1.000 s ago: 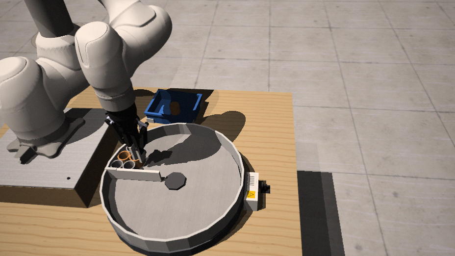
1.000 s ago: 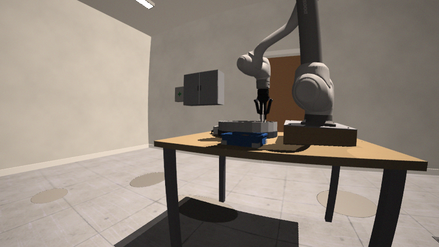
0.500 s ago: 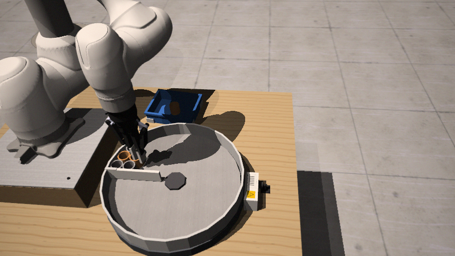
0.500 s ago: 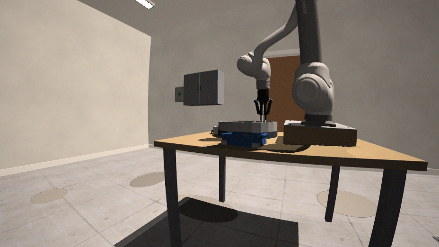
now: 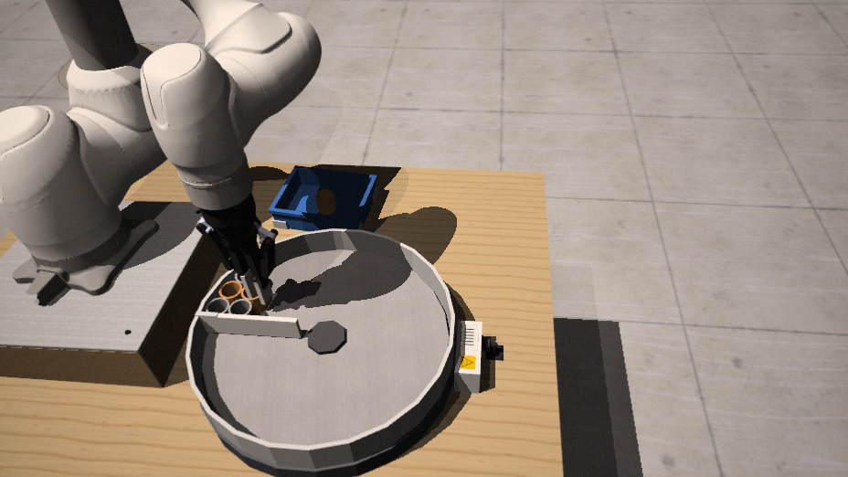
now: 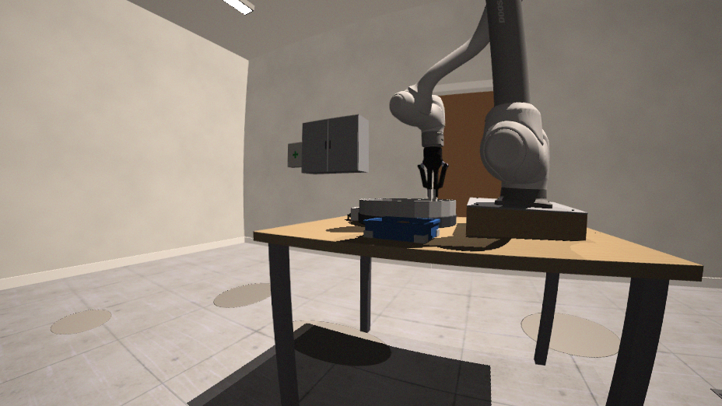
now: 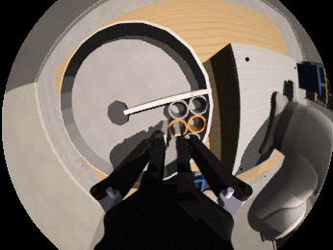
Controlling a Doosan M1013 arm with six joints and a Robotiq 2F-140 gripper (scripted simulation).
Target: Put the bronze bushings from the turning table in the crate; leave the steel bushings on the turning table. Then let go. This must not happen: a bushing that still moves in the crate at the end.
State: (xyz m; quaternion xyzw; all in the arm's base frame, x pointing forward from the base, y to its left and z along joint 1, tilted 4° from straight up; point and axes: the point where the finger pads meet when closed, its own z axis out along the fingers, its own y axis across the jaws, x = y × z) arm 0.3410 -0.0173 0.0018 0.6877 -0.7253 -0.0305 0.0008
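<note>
Bronze-coloured and ring-shaped, one bushing (image 5: 259, 306) (image 7: 178, 120) stands right at the fingertips of the gripper (image 5: 259, 296) (image 6: 432, 194) (image 7: 171, 126), which points down into the turning table (image 5: 355, 386) (image 6: 394, 208) (image 7: 96, 91). The fingers are close together with a narrow gap, one tip over the ring's opening and the other by its outer side; whether they are clamped on its wall I cannot tell.

Just beside the fingers, on the robot-base side, is a second bronze bushing (image 5: 223, 287) (image 7: 196, 115), upright. Between these two and the white bar (image 5: 251, 324) (image 7: 164, 102) stand two steel bushings, the nearer one (image 5: 240, 300) (image 7: 178, 100) close to the fingers and the farther one (image 5: 217, 299) (image 7: 197, 96) by the table's wall. Another grey ring (image 7: 193, 135) shows next to the fingers in the wrist view, mostly hidden behind the gripper.

The round grey hub (image 5: 327, 336) (image 7: 117, 112) lies beyond the inner end of the bar, well apart from the fingertips. Across the table's wall from the fingers, the blue crate (image 5: 287, 211) (image 6: 401, 230) (image 7: 199, 183) sits on the wooden table (image 5: 503, 237) (image 6: 621, 254) (image 7: 226, 24). A dark bronze-brown bushing (image 5: 325, 202) is inside it, in shadow.
</note>
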